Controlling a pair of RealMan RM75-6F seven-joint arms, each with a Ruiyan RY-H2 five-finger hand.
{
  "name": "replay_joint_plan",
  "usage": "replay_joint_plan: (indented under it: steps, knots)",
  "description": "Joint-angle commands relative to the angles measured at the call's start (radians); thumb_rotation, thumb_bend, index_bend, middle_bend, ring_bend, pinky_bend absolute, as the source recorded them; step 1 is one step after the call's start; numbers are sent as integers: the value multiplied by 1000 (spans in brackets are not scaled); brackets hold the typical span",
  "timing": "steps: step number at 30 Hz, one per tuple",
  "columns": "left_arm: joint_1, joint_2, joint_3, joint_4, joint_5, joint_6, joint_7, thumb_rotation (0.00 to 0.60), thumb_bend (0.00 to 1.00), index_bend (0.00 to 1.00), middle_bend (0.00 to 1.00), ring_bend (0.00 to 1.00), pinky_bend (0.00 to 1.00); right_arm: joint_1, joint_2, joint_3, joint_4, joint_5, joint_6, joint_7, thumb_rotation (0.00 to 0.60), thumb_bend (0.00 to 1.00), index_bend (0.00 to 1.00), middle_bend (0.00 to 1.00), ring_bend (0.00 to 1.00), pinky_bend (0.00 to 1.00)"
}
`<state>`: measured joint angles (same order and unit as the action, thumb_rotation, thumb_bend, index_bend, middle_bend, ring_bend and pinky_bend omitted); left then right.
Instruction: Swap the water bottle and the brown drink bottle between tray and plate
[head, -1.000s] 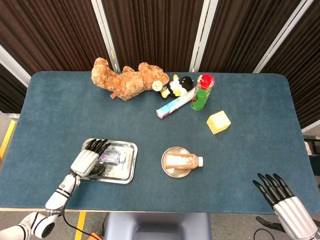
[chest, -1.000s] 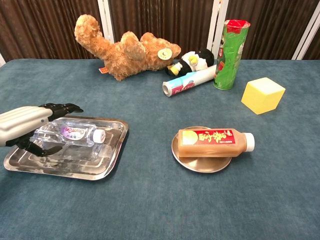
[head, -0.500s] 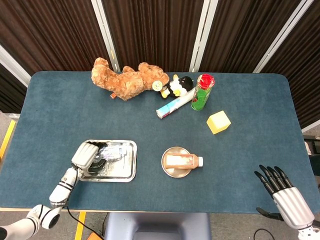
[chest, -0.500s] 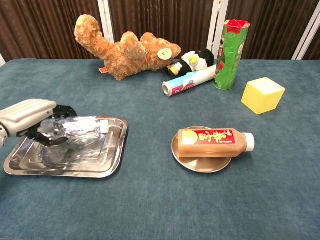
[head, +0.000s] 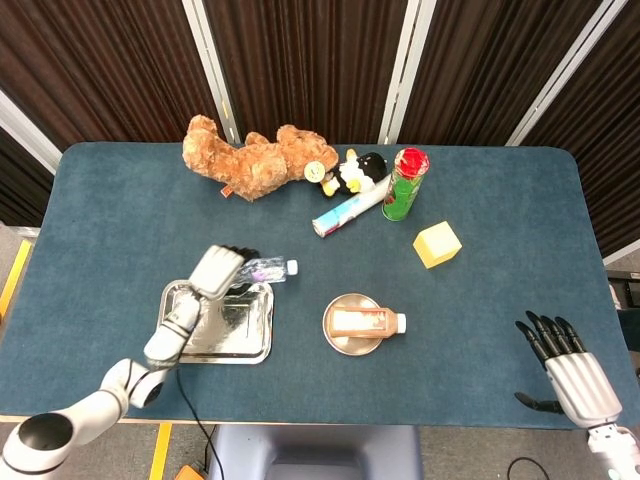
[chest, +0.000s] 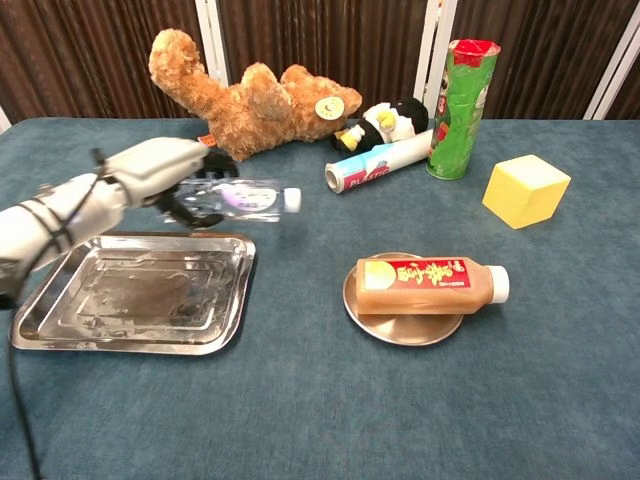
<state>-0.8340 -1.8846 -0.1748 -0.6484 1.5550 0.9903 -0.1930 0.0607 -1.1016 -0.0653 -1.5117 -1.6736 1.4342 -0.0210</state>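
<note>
Lifted clear of the tray (chest: 60, 310) now, the water bottle (chest: 250, 198) lies sideways in my left hand (chest: 165, 170), fingers wrapped round it, cap pointing right, above the tray's far edge. My right hand (head: 565, 370) sits at the table's near right corner, fingers apart, holding nothing. On the plate (chest: 400, 325) lies the brown drink bottle (chest: 430, 283), on its side. Behind are a plush camel (chest: 250, 100) and a green can (chest: 462, 95).

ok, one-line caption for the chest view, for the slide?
Left hand holds the water bottle above the emptied steel tray; brown drink bottle lies on the plate.
</note>
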Motion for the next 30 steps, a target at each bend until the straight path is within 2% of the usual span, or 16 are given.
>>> replay_joint_plan:
  steps: [1, 5, 8, 10, 13, 16, 18, 19, 21, 25, 30]
  knots:
    - [-132, -122, -28, 166, -15, -106, -63, 600, 451, 692, 854, 640, 701, 11, 0, 12, -3, 27, -22, 6, 600, 133, 0, 0, 0, 0]
    - [-218, -216, -30, 318, -24, -160, -130, 600, 449, 679, 835, 626, 705, 21, 4, 16, -2, 47, -45, 18, 600, 132, 0, 0, 0, 0]
    - [-250, -254, -36, 381, -36, -163, -172, 600, 446, 641, 795, 588, 697, 25, 6, 17, 0, 58, -58, 25, 600, 133, 0, 0, 0, 0]
    - [-264, -269, -34, 410, -40, -159, -200, 600, 434, 572, 718, 527, 662, 29, 7, 19, 2, 69, -68, 28, 600, 133, 0, 0, 0, 0]
    - [-272, -274, -20, 424, -42, -190, -242, 600, 411, 378, 510, 380, 542, 33, 9, 20, 3, 80, -80, 31, 600, 133, 0, 0, 0, 0]
    - [-282, -276, -7, 427, -51, -273, -263, 600, 374, 73, 195, 140, 358, 36, 10, 15, 1, 76, -86, 35, 600, 133, 0, 0, 0, 0]
    - [-289, -279, -6, 431, -59, -305, -257, 600, 362, 3, 70, 36, 239, 37, 11, 11, -1, 74, -91, 35, 600, 133, 0, 0, 0, 0]
    - [-292, -280, -7, 432, -64, -309, -254, 600, 357, 0, 27, 8, 192, 38, 12, 9, -3, 72, -93, 34, 600, 133, 0, 0, 0, 0]
    - [-295, -284, -15, 434, -77, -293, -246, 600, 351, 0, 0, 0, 154, 39, 14, 4, -6, 64, -91, 32, 600, 133, 0, 0, 0, 0]
    - [-290, -270, -16, 403, -89, -280, -249, 600, 350, 0, 0, 0, 145, 38, 11, 8, 3, 60, -78, 45, 600, 133, 0, 0, 0, 0]
    - [-235, -191, 26, 268, -66, -214, -202, 600, 350, 0, 0, 0, 126, 40, 2, 9, 15, 57, -73, 49, 600, 133, 0, 0, 0, 0]
